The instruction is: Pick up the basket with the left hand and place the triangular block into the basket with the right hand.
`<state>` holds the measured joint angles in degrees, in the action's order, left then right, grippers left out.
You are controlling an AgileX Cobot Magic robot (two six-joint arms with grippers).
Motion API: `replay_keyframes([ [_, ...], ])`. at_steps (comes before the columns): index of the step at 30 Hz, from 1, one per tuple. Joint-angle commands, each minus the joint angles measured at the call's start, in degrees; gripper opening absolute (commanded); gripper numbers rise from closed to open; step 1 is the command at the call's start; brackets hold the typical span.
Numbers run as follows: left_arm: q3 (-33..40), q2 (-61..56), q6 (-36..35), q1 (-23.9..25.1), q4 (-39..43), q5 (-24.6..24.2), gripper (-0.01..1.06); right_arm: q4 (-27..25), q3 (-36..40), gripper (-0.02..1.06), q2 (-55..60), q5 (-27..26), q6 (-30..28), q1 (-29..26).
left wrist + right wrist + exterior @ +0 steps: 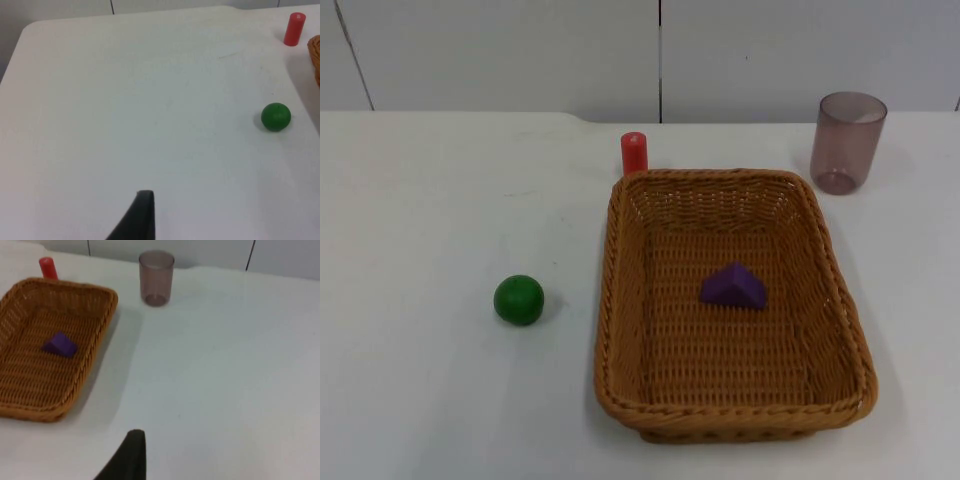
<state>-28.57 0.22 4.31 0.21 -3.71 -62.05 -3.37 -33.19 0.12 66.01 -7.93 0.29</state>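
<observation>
A: Where is the basket [732,305] sitting?
B: It is sitting on the white table [420,400], flat on its bottom. Nothing is holding it.
A: And the block [733,287]?
B: The purple block is lying inside the basket, near the middle of the woven floor. It is not touching the basket walls. The right wrist view is showing it there too [59,344], inside the basket [50,347].
A: What else is sitting on the table?
B: A red peg [634,152] is standing just behind the basket's far rim. A cup [847,142] is standing near the basket's far right corner, apart from it. A green ball [519,299] is lying to the left of the basket, well apart from it.
A: What are the grippers doing?
B: The left gripper [137,217] is hanging over bare table, with the ball [275,117] and the peg [294,29] far off ahead. The right gripper [127,457] is hanging over bare table beside the basket, with the cup [156,278] ahead. One black fingertip is showing for each, and both grippers are open. Neither one is holding anything.
</observation>
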Motion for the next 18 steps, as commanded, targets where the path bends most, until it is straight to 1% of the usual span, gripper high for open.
replay_keyframes([
  [1, 0.26, -0.22, -0.32, -0.18, 0.32, 0.4, 1.05, 0.35, 1.68, 1.05, -0.12, -1.23, 0.79, 0.27],
  [5, 0.26, -0.22, -0.32, -0.18, 0.32, 0.4, 1.05, 0.62, 3.54, 1.05, -0.12, -3.99, 1.27, 0.27],
  [14, 0.26, -0.22, -0.32, -0.18, 0.32, 0.4, 1.05, 0.62, 3.55, 1.05, -0.12, -4.11, 1.51, 0.27],
  [18, 0.26, -0.22, -0.32, -0.18, 0.32, 0.4, 1.05, 0.16, 3.55, 1.05, -0.12, -4.11, 5.58, 0.27],
])
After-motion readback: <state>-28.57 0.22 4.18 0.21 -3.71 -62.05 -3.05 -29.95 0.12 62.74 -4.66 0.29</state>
